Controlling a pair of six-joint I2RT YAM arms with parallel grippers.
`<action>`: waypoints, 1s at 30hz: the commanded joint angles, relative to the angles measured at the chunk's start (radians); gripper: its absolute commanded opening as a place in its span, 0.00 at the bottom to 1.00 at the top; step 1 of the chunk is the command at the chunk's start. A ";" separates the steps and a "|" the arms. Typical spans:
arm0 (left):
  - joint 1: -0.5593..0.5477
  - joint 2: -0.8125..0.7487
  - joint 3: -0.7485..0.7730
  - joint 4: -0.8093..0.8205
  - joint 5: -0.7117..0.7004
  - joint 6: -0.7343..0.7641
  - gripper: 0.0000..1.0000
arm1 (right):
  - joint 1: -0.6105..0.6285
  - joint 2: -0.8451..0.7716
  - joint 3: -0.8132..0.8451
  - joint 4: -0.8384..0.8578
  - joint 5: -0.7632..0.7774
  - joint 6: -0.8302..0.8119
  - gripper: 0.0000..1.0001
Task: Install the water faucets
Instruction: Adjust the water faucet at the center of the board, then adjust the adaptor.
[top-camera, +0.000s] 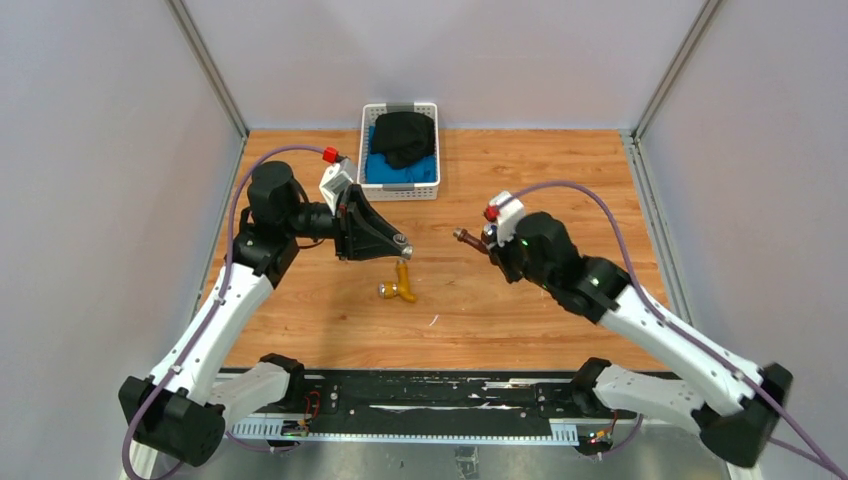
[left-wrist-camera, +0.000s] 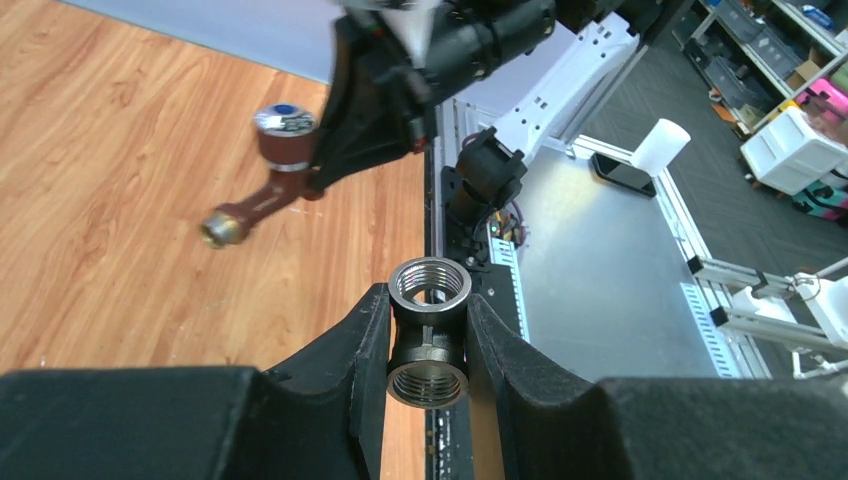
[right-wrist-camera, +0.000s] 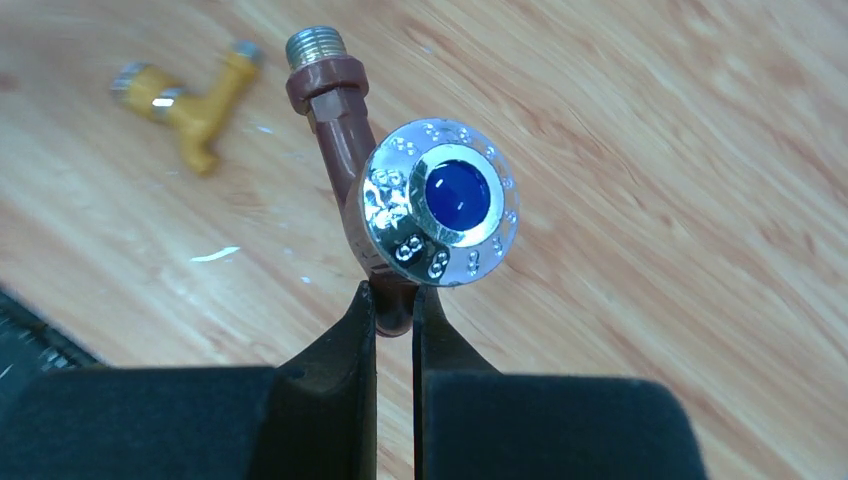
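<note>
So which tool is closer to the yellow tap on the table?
Left. The left tool hangs just beyond the yellow tap, nearly over it. The right tool sits farther off to its right, gripping the brown tap.

Worktop: light wood boards, grain running left to right. White slotted basket sits at the far edge, slightly left of centre. Brass-yellow faucet lies on its side near the worktop's middle, well apart from the basket. Small white fleck lies towards the near edge.
</note>
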 joint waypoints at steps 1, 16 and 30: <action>0.002 0.018 0.026 -0.042 0.007 0.004 0.00 | 0.011 0.252 0.174 -0.310 0.274 0.171 0.00; 0.003 0.206 0.092 -0.521 -0.426 0.029 0.00 | -0.056 0.450 -0.112 0.063 0.117 0.386 0.06; -0.010 0.137 0.132 -0.606 -0.127 0.284 0.00 | -0.083 0.090 0.029 0.119 -0.324 0.188 0.78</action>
